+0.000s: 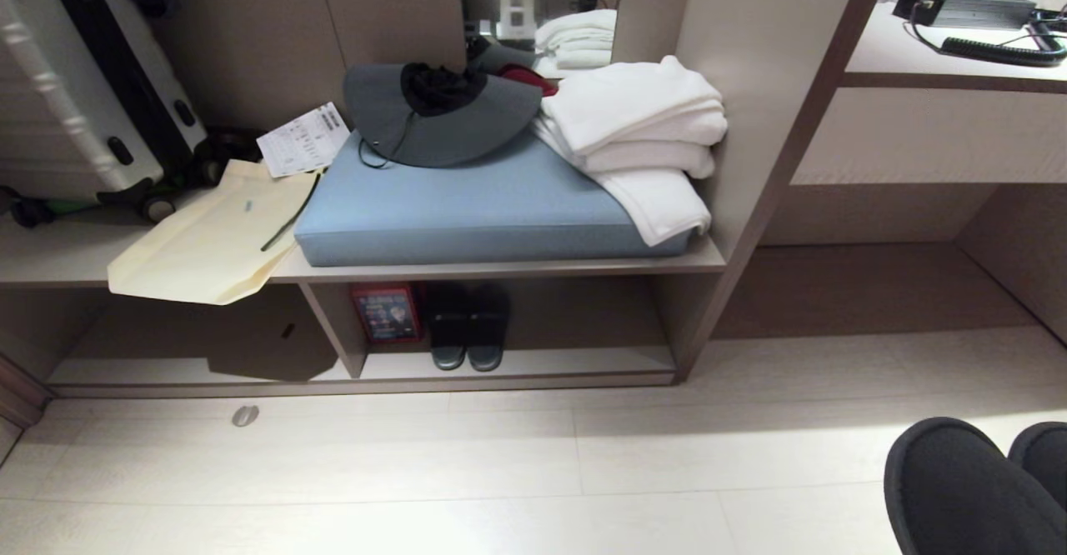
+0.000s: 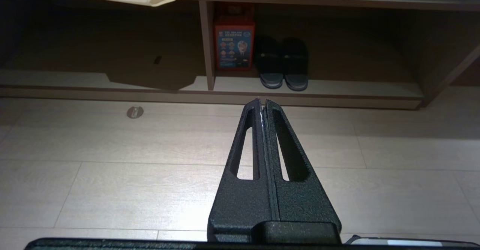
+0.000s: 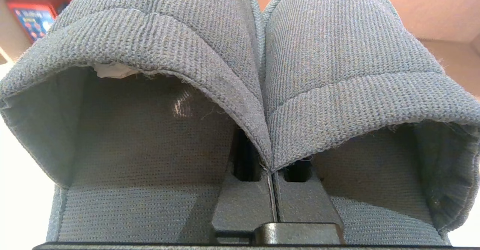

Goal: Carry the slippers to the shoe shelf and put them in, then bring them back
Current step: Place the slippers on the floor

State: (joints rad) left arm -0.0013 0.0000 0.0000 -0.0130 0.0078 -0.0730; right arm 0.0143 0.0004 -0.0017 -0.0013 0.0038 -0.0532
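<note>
Slippers held on the right, shelf bay ahead and to the left

Slippers (image 3: pixel 262 73) hung side by side from the right end effector (image 3: pixel 272 175), whose two fingers were clenched together on the inner edges where the two bands met. In the head view the pair (image 1: pixel 975 488) showed only as two dark rounded toes at the lower right corner, above the pale floor (image 1: pixel 500 472), with their long axis running forward towards the furniture.

The shoe shelf (image 1: pixel 533 363) lay ahead and well to the left of the held pair, low at floor level under the bench board that carried a blue cushion (image 1: pixel 492 197). Its right bay already held black sandals (image 1: pixel 467 330) and a red box (image 1: pixel 386 312) beside the upright divider (image 1: pixel 338 326); the bare stretch of floor board to the right of the sandals was, by my reading, the likeliest place for the pair, so the move would need to go left and forward, toes first.

The left arm was the nearer to that gap. The left end effector (image 2: pixel 263 103) pointed at the shelf, fingers pressed together with nothing between them, well short of the shelf edge.

Neither arm appeared in the head view. The slippers' heels and soles were cut off there, and the right wrist view was almost filled by fabric, hiding most of the shelf. The back of the bay lay in shadow.
</note>
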